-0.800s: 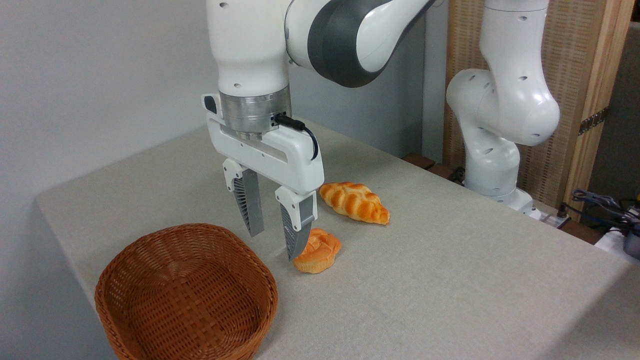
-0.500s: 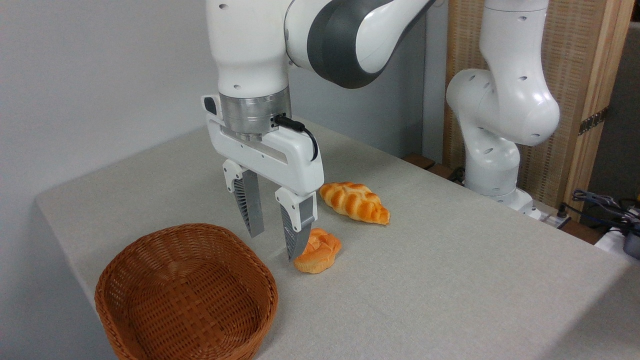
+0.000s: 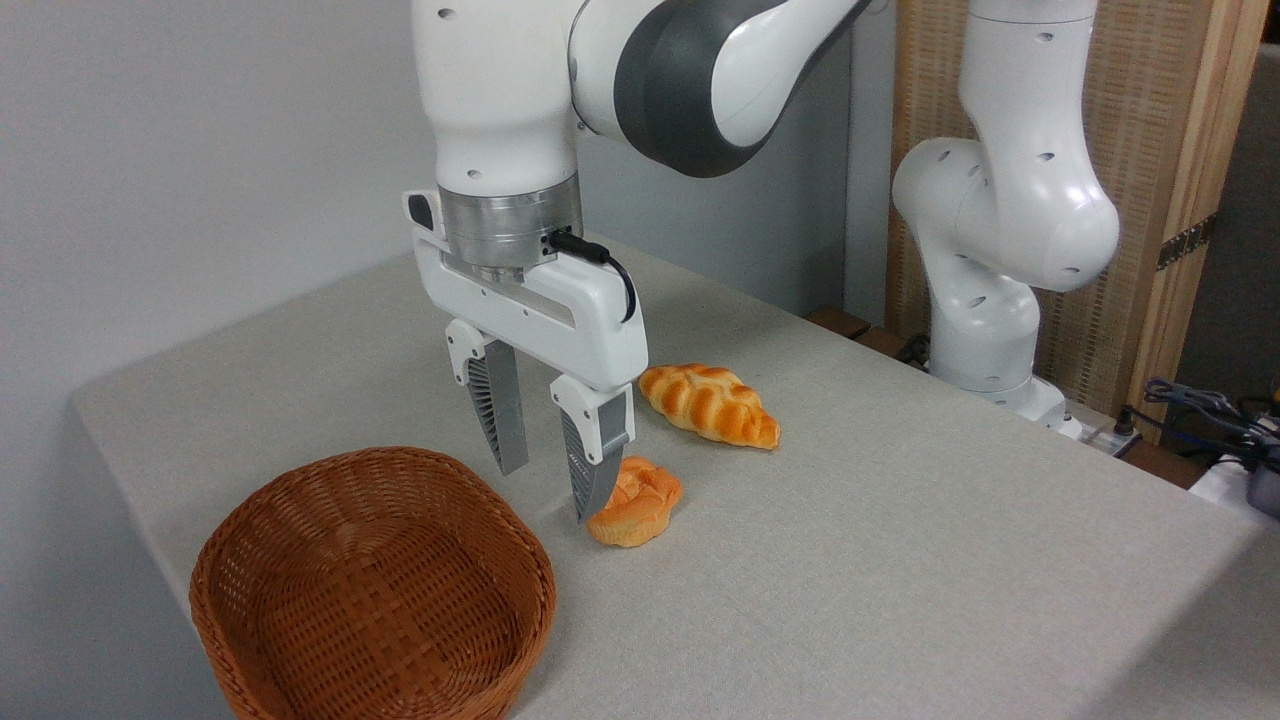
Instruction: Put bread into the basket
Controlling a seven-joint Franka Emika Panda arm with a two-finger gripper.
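The bread (image 3: 640, 502), a small golden-orange knotted bun, lies on the grey table just right of the basket. My gripper (image 3: 548, 493) hangs open above the table, pointing down, with nothing between its fingers. Its right fingertip overlaps the bun's left edge in this view; whether it touches the bun I cannot tell. The brown wicker basket (image 3: 300, 530) sits at the front left with nothing in it, a little left of and below the gripper.
A longer braided loaf (image 3: 709, 403) lies behind the bun. The arm's white base column (image 3: 985, 300) stands at the table's far right edge, with cables (image 3: 1200, 410) beyond it. The table's left edge runs close past the basket.
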